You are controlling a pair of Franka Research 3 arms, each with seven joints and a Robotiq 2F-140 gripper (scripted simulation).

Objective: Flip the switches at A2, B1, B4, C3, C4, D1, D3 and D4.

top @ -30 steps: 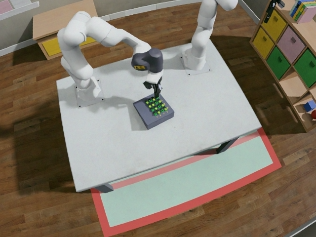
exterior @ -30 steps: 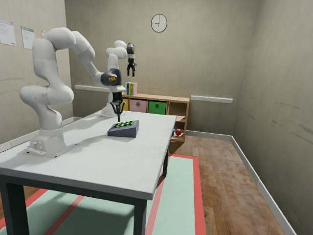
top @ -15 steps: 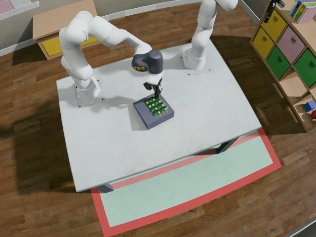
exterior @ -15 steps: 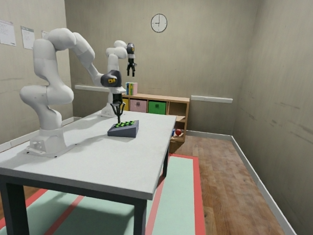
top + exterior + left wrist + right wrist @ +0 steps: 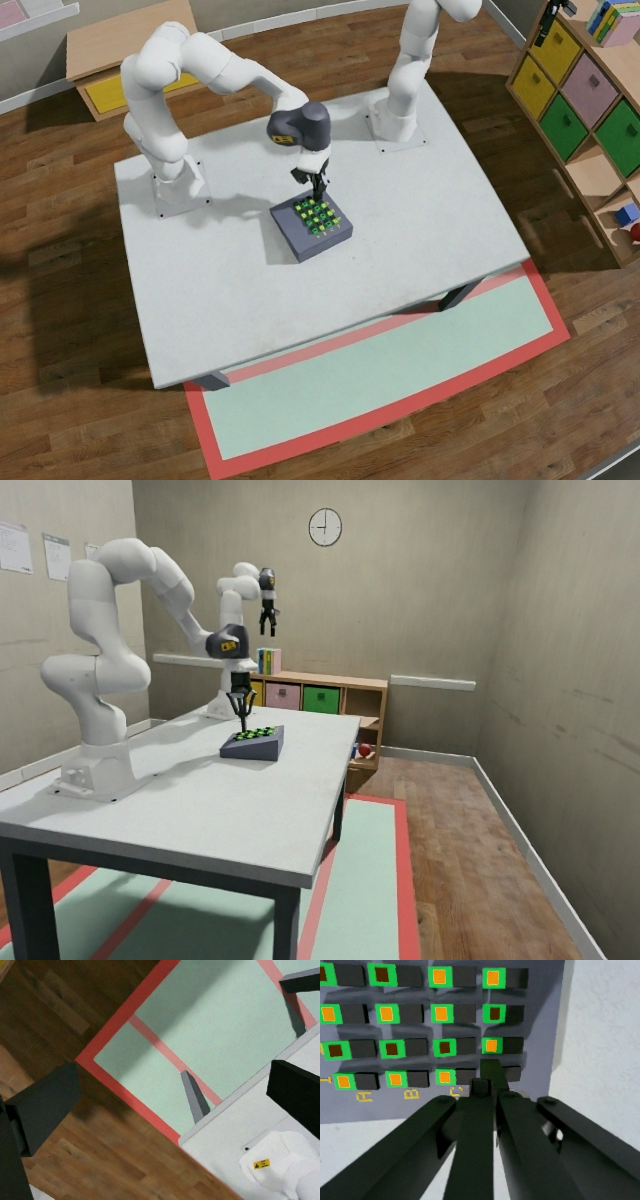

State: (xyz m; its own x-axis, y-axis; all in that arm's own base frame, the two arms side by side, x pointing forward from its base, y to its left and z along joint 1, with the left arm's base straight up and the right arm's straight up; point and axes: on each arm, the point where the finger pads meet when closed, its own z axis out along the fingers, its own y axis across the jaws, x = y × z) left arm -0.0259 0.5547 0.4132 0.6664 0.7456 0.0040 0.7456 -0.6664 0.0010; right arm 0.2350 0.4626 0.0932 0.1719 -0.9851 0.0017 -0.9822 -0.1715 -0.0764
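The sloped grey panel (image 5: 290, 229) (image 5: 258, 752) (image 5: 380, 1110) has sixteen switches, each with a green lamp half and a black half. In the right wrist view, lamps A1, A3, B1 (image 5: 395, 1079), B3, C1 (image 5: 444, 1077), C3, C4, D2 (image 5: 491, 1046) and D4 are lit orange. Lamps A2, A4, B2, B4, C2 and D3 (image 5: 494, 1013) are dark. My right gripper (image 5: 317, 197) (image 5: 244, 730) (image 5: 489, 1074) is shut and empty, its tips over D1's lamp half, which they hide; contact cannot be told. My left gripper (image 5: 267, 633) (image 5: 173, 1079) is open and empty, high away from the panel.
The panel stands on the white table (image 5: 217, 310) (image 5: 206, 810), between the two arm bases and nearer the table's middle. A shelf unit (image 5: 594, 175) (image 5: 320, 677) with bins stands beyond the table's side.
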